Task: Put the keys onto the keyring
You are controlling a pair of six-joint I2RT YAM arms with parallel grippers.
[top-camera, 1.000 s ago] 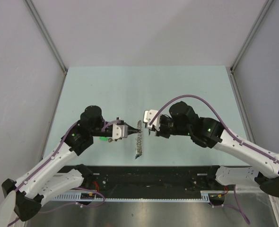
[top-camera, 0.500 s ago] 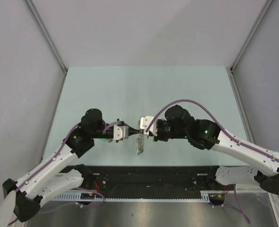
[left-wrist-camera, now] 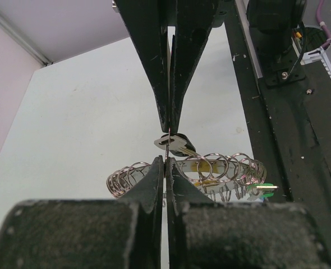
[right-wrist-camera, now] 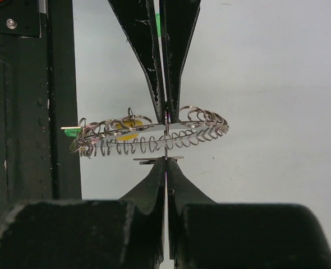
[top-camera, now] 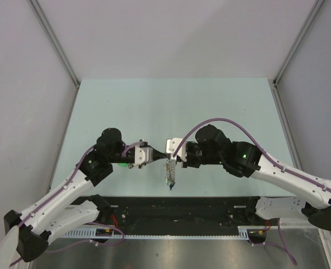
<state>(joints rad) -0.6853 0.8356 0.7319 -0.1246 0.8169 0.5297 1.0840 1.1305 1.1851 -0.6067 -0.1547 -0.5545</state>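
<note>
My left gripper and right gripper meet tip to tip above the table's near middle. A chain of linked metal keyrings hangs below them. In the left wrist view my left gripper is shut on a thin ring of the chain, and a silver key sits right at the right gripper's tips above. In the right wrist view my right gripper is shut on a thin ring beside that key, seen edge-on. The chain carries a green-headed key and a yellow-headed key.
The pale green table is walled on the left, back and right. A black rail with cabling runs along the near edge, just below the hanging chain.
My right gripper has moved left until it meets the left gripper's tips. The ring chain has shifted slightly right and now hangs straight down between them.
</note>
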